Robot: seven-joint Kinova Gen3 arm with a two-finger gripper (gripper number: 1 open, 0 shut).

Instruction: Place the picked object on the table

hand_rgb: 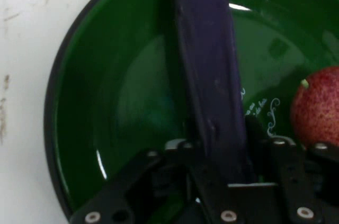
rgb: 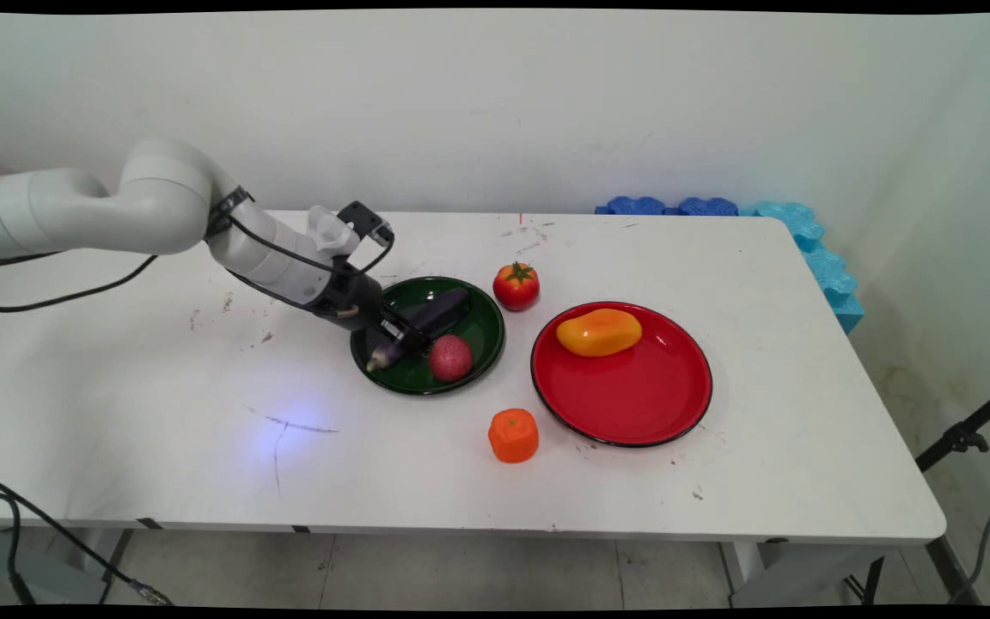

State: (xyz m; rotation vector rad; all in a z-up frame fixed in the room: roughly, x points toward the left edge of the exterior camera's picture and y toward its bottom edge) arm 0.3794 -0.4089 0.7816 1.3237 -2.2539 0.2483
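Hand view: the jaws of the gripper [hand_rgb: 222, 181] were seen clamped on the near end of a dark purple eggplant [hand_rgb: 209, 75], which was laid lengthwise inside the green plate [hand_rgb: 79, 102]. A reddish round fruit [hand_rgb: 318, 107] was seen in the same plate, just beside the eggplant. On the main view, a tomato [rgb: 516, 285] was placed on the counter [rgb: 160, 413] just beyond the green plate. A red plate [rgb: 632, 404] holding a yellow-orange mango [rgb: 599, 333] was set to the right, and an orange fruit [rgb: 513, 435] was found near its front-left rim.
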